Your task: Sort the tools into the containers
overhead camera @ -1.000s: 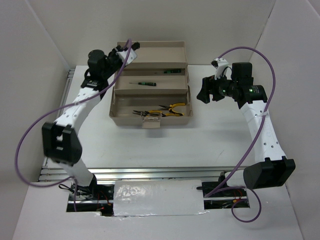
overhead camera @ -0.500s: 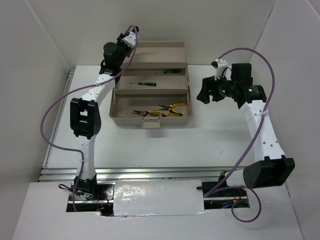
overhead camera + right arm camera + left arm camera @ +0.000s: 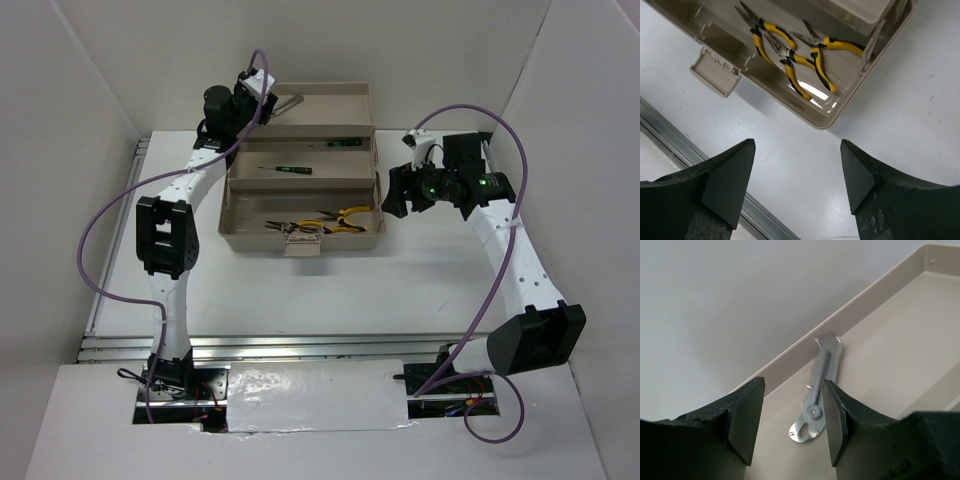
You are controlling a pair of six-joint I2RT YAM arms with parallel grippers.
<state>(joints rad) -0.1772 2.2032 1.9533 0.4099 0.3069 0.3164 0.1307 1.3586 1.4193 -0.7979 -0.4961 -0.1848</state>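
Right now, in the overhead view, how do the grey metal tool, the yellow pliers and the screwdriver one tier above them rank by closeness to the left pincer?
1. Grey metal tool: in the far top tier, right beside the left pincer.
2. Screwdriver: one tier down, left of centre.
3. Yellow pliers: in the bottom tray, farthest.

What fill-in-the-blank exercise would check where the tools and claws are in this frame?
1. The yellow-handled pliers in the lowest tier of the toolbox number ____.
2. The grey metal tool lies in the toolbox's ____ tier, below the open left claw.
3. The right claw is open and holds ____.
Missing words: three; top; nothing.
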